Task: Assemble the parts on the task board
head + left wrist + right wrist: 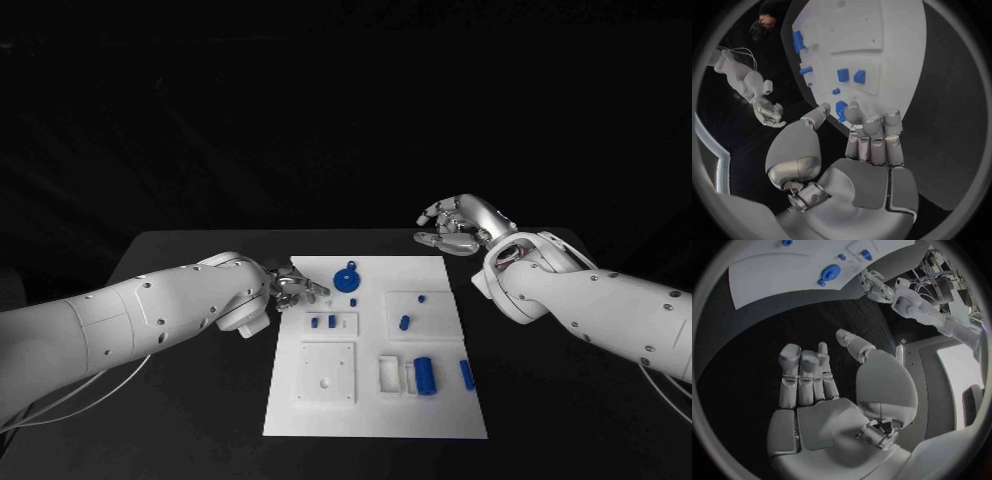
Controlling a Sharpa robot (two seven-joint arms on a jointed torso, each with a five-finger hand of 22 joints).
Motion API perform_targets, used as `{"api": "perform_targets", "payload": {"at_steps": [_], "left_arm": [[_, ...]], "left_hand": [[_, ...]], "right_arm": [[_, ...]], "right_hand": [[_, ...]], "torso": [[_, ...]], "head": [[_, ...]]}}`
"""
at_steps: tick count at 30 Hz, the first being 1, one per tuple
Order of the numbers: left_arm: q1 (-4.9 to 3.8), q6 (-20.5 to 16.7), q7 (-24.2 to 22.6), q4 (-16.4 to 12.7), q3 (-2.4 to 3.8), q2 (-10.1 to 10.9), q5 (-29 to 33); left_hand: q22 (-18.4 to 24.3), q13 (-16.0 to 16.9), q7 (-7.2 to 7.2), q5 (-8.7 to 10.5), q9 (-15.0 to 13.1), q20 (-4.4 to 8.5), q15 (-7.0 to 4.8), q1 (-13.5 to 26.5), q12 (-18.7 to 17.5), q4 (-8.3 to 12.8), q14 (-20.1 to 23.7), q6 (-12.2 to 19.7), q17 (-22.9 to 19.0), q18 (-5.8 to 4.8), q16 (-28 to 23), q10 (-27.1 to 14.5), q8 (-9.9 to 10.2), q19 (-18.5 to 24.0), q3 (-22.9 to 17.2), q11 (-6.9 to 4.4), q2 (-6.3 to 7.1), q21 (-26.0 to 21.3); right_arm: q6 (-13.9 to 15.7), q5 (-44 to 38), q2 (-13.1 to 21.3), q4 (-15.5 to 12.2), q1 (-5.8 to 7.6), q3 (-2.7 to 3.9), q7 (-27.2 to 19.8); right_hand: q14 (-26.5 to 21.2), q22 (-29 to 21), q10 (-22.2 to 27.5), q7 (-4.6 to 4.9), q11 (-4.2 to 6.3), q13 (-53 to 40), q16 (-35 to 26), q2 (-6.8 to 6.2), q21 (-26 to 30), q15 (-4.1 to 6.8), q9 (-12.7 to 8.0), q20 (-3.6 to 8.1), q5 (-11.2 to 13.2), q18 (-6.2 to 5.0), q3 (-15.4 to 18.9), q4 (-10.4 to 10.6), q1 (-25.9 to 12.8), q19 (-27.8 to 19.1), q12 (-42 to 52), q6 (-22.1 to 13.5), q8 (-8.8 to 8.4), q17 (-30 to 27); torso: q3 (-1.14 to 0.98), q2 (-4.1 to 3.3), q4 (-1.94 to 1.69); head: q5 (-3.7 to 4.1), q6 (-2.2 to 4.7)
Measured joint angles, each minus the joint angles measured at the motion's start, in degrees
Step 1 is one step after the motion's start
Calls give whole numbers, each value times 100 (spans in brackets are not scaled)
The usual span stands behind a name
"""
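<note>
No writing or label can be read on any item. The table (202,400) is black and the room behind it is dark. The task board (378,405), a white plate, lies at the middle of the table with its long axis running away from the robot. Small blue parts (424,375) lie on the board; the long ones lie parallel to that axis. A round blue part (346,279) sits near the far edge of the board. The left hand (296,290) is moving above the far left corner of the board, fingers bent, holding nothing visible. The right hand (459,222) is beyond the far right corner of the board, above the table, fingers curled and apart, holding nothing.
</note>
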State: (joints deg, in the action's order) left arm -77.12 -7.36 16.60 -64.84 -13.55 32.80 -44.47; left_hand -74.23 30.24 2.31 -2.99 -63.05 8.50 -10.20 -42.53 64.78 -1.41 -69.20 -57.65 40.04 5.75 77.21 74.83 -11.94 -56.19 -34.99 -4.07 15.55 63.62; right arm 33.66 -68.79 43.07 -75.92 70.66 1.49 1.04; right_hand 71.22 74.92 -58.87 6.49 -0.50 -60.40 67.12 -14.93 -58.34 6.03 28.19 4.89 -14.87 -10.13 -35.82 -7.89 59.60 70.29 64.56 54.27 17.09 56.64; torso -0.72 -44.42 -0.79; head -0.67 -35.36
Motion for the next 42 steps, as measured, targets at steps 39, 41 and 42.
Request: {"api": "perform_targets", "payload": {"at_steps": [39, 41, 42], "left_arm": [[246, -1194, -1830, 557, -25, -1031, -3449], [265, -1171, -1803, 583, -24, -1038, -3509], [271, -1160, -1793, 589, -24, -1040, -3528]], "left_hand": [[102, -2198, 567, -347, 2049, -194, 938, -2426, -5039, 1567, 431, 270, -633, -210, -577, -1354, 665, 433, 93, 942, -439, -572], [102, -2219, 567, -347, 2074, -205, 938, -2448, -5088, 1534, 426, 271, -638, -216, -573, -1365, 665, 404, 88, 953, -417, -560], [102, -2225, 567, -347, 2086, -195, 941, -2448, -5109, 1532, 401, 271, -638, -217, -549, -1365, 665, 394, 90, 954, -417, -539]], "right_arm": [[-11, 37, -60, 34, 0, 0, -23], [-12, 37, -56, 30, 0, 0, -24], [-12, 37, -54, 27, 1, 0, -24]], "right_hand": [[-2, -1, 0, 7, 0, -2, 0, 0, 0, -2, 0, -11, -22, 0, 16, 16, 0, -7, 0, 0, 0, 3], [-2, -1, 0, 6, 0, -2, 0, 0, 0, -2, 0, -11, -22, 0, 16, 16, 0, -7, 0, 0, 0, 3], [-2, -1, 0, 0, 0, -2, 0, 0, 0, -2, 0, -11, -22, 0, 16, 16, 0, -7, 0, -7, 0, 3]], "torso": [[-8, -15, 23], [-5, -16, 23], [-5, -17, 23]], "head": [[102, 38], [109, 28], [114, 26]]}}
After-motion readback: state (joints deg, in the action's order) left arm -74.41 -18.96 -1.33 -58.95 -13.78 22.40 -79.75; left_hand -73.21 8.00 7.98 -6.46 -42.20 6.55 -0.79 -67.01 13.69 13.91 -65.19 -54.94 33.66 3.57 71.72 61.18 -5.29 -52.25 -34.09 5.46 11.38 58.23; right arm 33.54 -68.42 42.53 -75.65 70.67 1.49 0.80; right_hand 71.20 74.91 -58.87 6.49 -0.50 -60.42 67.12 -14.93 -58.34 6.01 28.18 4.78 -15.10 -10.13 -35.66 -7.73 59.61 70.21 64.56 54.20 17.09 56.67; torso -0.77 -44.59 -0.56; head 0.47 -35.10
